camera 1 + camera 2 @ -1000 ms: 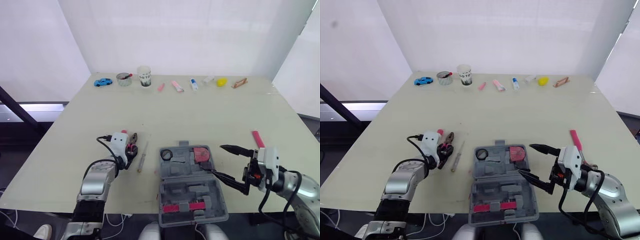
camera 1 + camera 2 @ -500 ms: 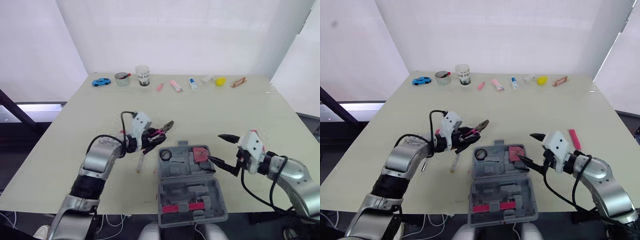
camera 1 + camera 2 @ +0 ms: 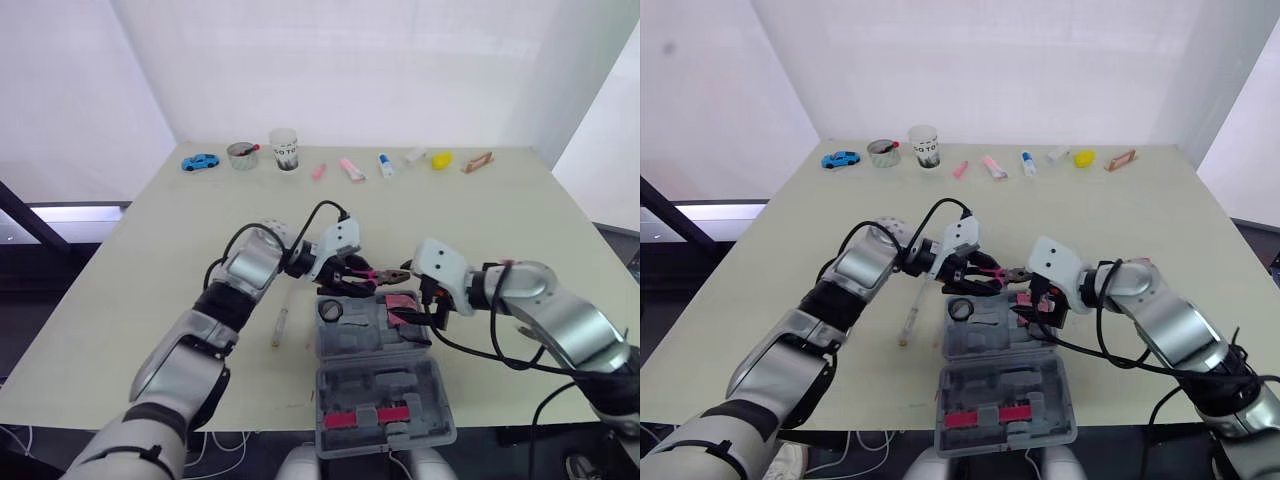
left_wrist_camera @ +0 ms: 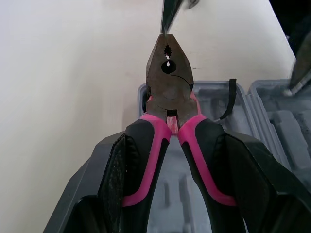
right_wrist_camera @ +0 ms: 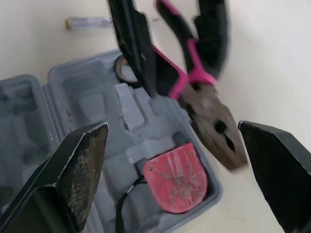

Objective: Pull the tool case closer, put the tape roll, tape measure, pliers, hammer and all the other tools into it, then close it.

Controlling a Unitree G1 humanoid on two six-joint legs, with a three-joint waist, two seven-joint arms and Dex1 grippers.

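The grey tool case point(image 3: 375, 375) lies open near the table's front edge. A black tape roll point(image 3: 333, 309) and a red tape measure point(image 3: 404, 305) sit in its far half. My left gripper point(image 3: 356, 279) is shut on the pink handles of the pliers point(image 4: 167, 92), which it holds level just above the case's far edge, head pointing right. My right gripper point(image 3: 422, 305) is open, its fingers point(image 5: 80, 170) spread wide beside the pliers' head point(image 5: 214, 124) and over the tape measure point(image 5: 176, 177). A screwdriver point(image 3: 282, 321) lies on the table left of the case.
A row of small items lines the far edge: a blue toy car point(image 3: 201, 162), a tin point(image 3: 243, 155), a paper cup point(image 3: 284, 150), pink pieces point(image 3: 352, 169), a tube point(image 3: 385, 166), a yellow object point(image 3: 441, 160) and a wooden clip point(image 3: 478, 162).
My left gripper lifted the pliers off the table and carried them right, over the case's far edge. My right gripper swung left and forward to the pliers' head.
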